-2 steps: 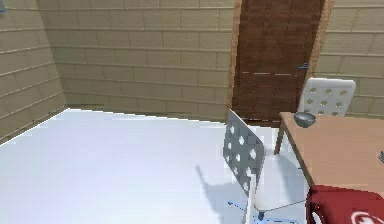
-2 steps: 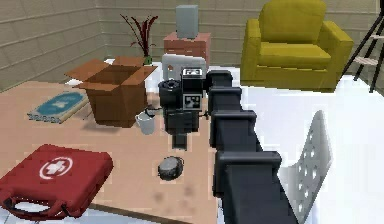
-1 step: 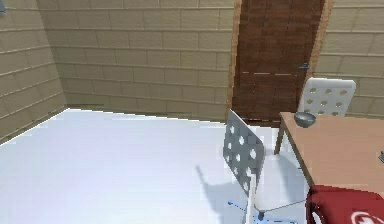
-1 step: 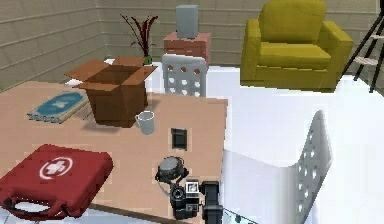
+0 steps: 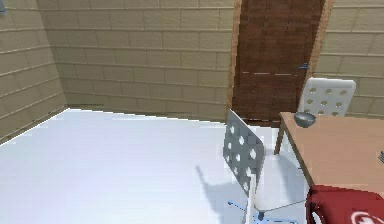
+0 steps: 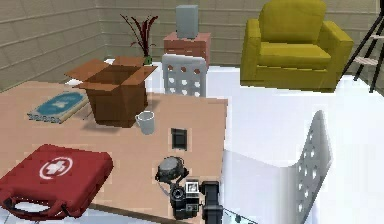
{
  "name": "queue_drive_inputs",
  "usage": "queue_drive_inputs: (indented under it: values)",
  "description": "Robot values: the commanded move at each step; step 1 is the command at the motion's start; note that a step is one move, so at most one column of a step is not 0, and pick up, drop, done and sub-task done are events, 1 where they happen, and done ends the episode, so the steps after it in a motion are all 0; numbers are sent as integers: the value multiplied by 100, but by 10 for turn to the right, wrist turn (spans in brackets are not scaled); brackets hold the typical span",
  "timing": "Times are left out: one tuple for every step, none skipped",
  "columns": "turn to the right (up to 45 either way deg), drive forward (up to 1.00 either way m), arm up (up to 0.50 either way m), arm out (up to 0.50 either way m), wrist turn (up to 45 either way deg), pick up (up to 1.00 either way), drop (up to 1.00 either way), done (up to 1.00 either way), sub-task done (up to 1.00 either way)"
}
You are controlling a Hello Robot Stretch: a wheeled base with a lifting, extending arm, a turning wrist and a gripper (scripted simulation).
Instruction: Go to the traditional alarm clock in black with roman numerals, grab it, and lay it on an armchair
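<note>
- Walls point(image 5: 120, 50): tan, brick-patterned.
- Floor point(image 5: 110, 165): white.
- Door point(image 5: 278, 60): dark brown, wood-grained.
- Tabletop point(image 6: 110, 150): light brown wood.
- Far chair point(image 6: 184, 75): white, back dotted with round holes.
- Near chair point(image 6: 300, 165): white, same dotted back.
- Armchair point(image 6: 295, 45): mustard yellow.
- Case point(image 6: 55, 172): red, with a white ring emblem bearing a white cross.
- Cardboard box point(image 6: 115, 90): mid brown.
- Mug point(image 6: 146, 122): white.
- Flat packet point(image 6: 57, 105): pale blue-green.
- Plant point(image 6: 140, 30): dark red leaves.
- Side cabinet point(image 6: 187, 45): reddish brown.
- Bowl point(image 5: 304, 119): grey.
- Small round thing point(image 6: 172, 170): black.
</note>
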Motion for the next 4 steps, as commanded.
queue_drive_inputs:
  values:
    - [0, 0, 10, 0, 0, 0, 0, 0, 0]
    - [0, 0, 20, 0, 0, 0, 0, 0, 0]
    - [0, 0, 0, 0, -450, 0, 0, 0, 0]
    - [0, 0, 0, 0, -450, 0, 0, 0, 0]
